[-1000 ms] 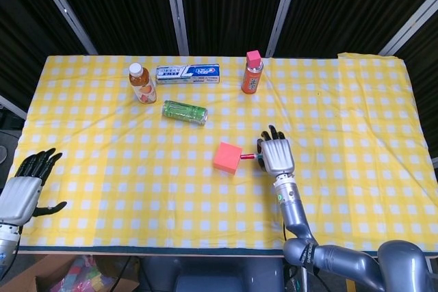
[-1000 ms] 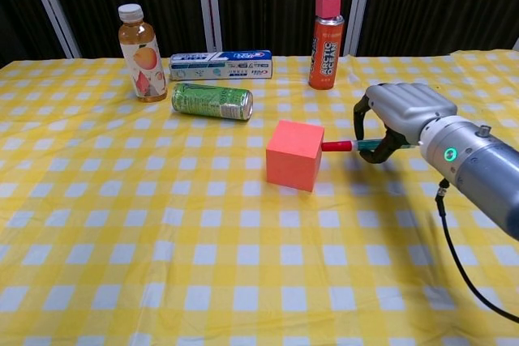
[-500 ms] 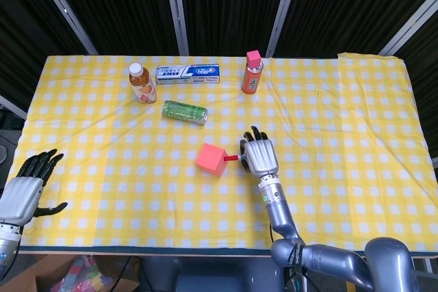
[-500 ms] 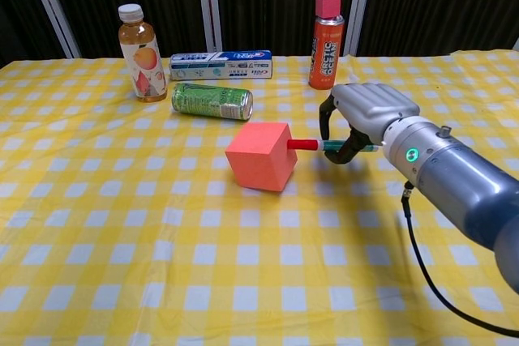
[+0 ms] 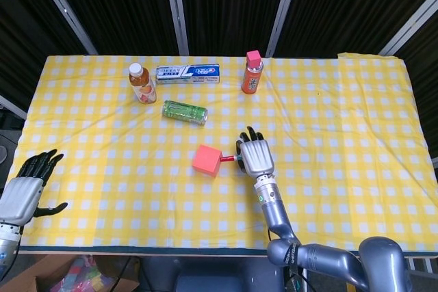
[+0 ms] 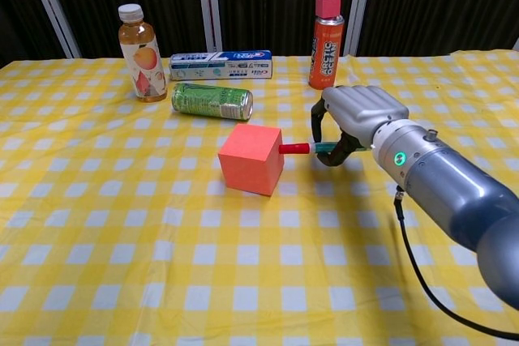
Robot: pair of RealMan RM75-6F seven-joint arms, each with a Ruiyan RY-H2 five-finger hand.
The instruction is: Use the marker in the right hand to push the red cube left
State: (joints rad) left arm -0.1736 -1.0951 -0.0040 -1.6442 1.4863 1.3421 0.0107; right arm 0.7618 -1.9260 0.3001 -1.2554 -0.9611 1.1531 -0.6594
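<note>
The red cube [image 5: 207, 160] [image 6: 251, 159] sits on the yellow checked cloth near the table's middle, turned slightly askew. My right hand [image 5: 254, 156] [image 6: 353, 119] is just right of it and grips a marker [image 6: 306, 148] with a red cap and teal body, held level and pointing left. The cap's tip touches the cube's right face. My left hand [image 5: 26, 185] hangs off the table's left front corner, fingers apart, holding nothing; the chest view does not show it.
A green can [image 5: 184, 112] [image 6: 212, 101] lies on its side behind and left of the cube. At the back stand a juice bottle [image 5: 142, 83] [image 6: 138, 53], a toothpaste box [image 5: 187, 73] [image 6: 220, 65] and an orange spray can [image 5: 252, 72] [image 6: 326, 30].
My right hand has moved left with the marker, sliding the red cube left across the cloth and turning it a little. The left hand has not moved.
</note>
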